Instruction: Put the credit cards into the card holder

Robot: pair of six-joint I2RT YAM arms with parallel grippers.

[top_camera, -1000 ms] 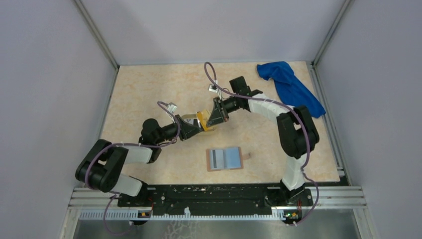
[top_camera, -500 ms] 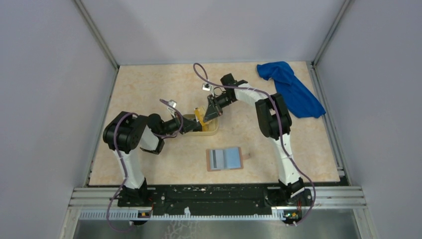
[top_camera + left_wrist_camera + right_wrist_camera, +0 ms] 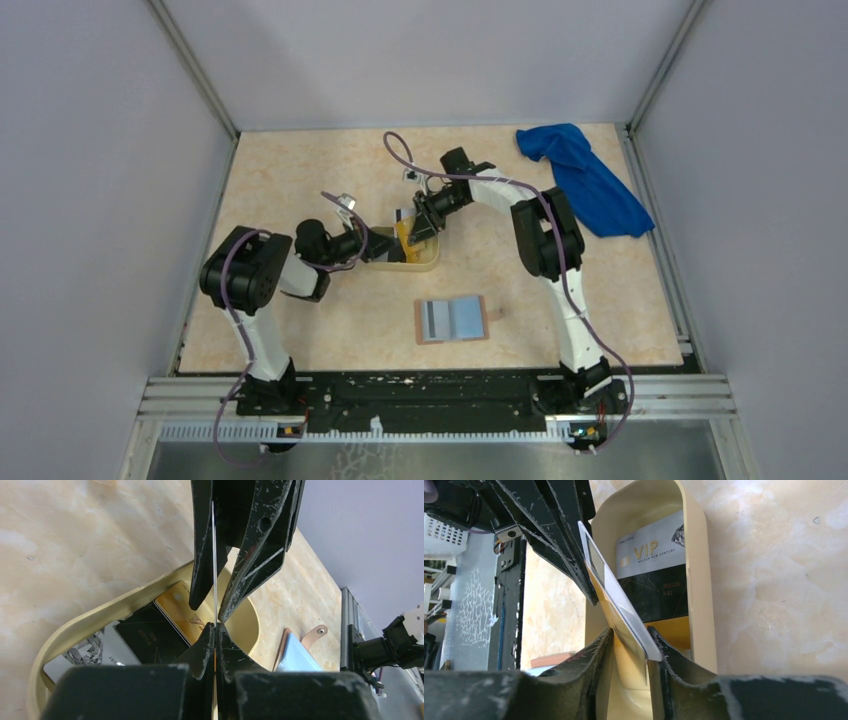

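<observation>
Over the pale yellow tray (image 3: 428,264) my two grippers meet tip to tip. My left gripper (image 3: 215,626) is shut on one end of a thin yellow-orange credit card (image 3: 616,597), seen edge-on (image 3: 214,555) in the left wrist view. My right gripper (image 3: 630,635) stands open around the card's other end; the card leans against one fingertip (image 3: 659,645). More credit cards lie in the tray: a grey one (image 3: 649,550), a black one (image 3: 654,595) and a yellow one (image 3: 674,630). The card holder (image 3: 452,319) lies open on the table, nearer the bases.
A blue cloth (image 3: 585,180) lies crumpled at the far right corner. Grey walls close in the tabletop on three sides. The tray's rim (image 3: 699,580) rises just under both grippers.
Both arms have folded their elbows up and back, while the grippers stayed over the tray and moved lower and slightly farther. The right jaws have parted around the card.
</observation>
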